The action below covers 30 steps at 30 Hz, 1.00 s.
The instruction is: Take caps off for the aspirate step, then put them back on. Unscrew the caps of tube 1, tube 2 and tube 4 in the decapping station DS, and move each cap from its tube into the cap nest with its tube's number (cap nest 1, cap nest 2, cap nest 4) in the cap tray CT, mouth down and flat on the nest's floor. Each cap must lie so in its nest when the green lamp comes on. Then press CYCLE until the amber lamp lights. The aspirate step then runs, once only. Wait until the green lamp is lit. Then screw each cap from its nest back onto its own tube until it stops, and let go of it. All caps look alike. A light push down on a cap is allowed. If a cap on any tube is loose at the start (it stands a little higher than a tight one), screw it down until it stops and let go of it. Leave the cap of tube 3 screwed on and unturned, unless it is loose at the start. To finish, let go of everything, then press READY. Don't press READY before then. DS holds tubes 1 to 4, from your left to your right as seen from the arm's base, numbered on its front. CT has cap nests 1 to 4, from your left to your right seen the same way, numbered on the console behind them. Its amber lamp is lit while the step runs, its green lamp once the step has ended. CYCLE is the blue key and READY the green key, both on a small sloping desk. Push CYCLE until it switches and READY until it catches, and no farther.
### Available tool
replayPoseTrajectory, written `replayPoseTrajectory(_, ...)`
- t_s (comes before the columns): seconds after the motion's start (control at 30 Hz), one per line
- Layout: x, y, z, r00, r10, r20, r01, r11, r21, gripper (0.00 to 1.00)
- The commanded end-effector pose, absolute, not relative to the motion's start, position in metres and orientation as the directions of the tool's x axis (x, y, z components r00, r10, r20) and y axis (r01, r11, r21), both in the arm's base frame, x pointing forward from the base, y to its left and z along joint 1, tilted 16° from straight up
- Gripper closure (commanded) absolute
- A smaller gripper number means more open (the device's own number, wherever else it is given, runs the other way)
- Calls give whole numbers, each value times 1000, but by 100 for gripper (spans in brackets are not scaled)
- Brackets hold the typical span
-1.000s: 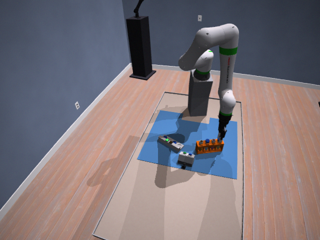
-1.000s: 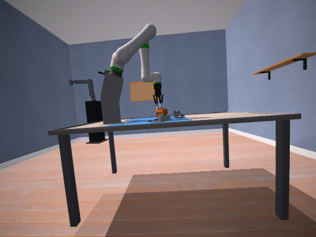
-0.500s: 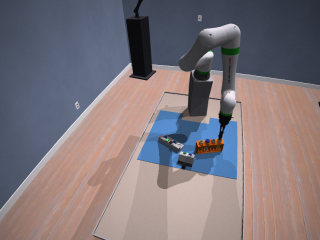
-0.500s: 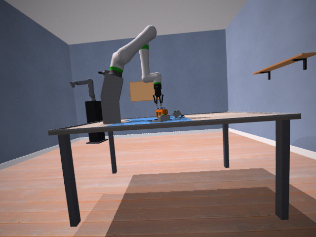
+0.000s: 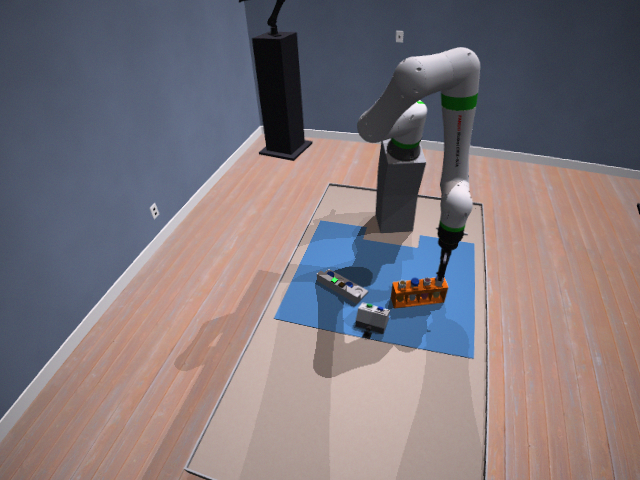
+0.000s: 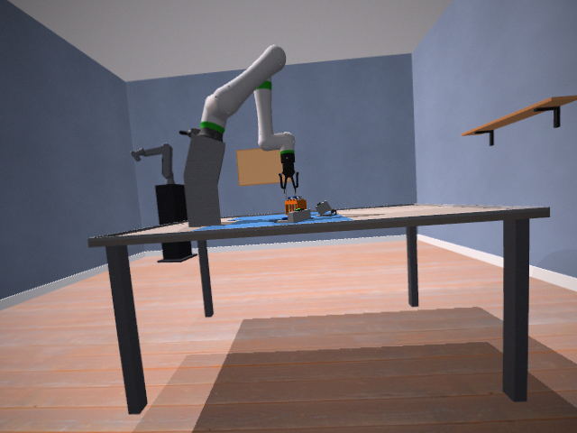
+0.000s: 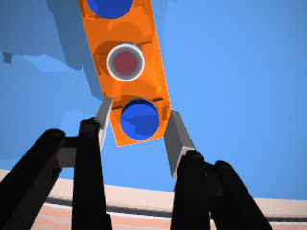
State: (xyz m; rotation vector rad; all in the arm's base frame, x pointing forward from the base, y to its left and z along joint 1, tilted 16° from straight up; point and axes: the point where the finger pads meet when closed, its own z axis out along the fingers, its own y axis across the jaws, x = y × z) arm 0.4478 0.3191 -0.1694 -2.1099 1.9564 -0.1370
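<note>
The claw (image 7: 139, 131) hangs over the end of the orange tube rack (image 7: 154, 77), its two grey pads (image 7: 177, 139) parted on either side of a blue cap (image 7: 139, 119) and not pressing it, so the claw is open and holds nothing. That cap sits on the end tube. The next tube (image 7: 126, 62) along stands uncapped, showing a dark red inside, and another blue cap (image 7: 109, 7) follows it. The rack rests on a blue mat (image 5: 454, 304) on the desk (image 6: 325, 224), near a grey cap tray (image 5: 341, 287) showing a green light and a small key box (image 5: 372, 316).
</note>
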Motion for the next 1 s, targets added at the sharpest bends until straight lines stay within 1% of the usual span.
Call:
replayPoseTrajectory(0.0,448,319,-169,326,-944,-42,-912,-303,-275,65)
replayPoseTrajectory(0.03,448,319,-169,385,-922,-24,-889,-364,-277,65)
replayPoseTrajectory(0.07,448,319,-169,401,-916,-19,-882,-381,-278,65)
replayPoseTrajectory(0.1,448,319,-169,468,-884,2,-849,-450,-278,65)
replayPoseTrajectory(0.13,448,319,-169,473,-881,4,-846,-456,-278,65)
replayPoseTrajectory(0.17,448,319,-169,542,-840,27,-803,-527,-277,65)
replayPoseTrajectory(0.2,448,319,-169,542,-840,27,-803,-527,-277,65)
replayPoseTrajectory(0.27,448,319,-169,660,-748,70,-709,-652,-269,65)
replayPoseTrajectory(0.3,448,319,-169,668,-741,73,-702,-659,-269,65)
replayPoseTrajectory(0.33,448,319,-169,713,-695,91,-656,-707,-263,65)
replayPoseTrajectory(0.57,448,319,-169,713,-695,91,-656,-707,-263,65)
replayPoseTrajectory(0.6,448,319,-169,713,-695,91,-656,-707,-263,100)
replayPoseTrajectory(0.97,448,319,-169,713,-695,91,-656,-707,-263,100)
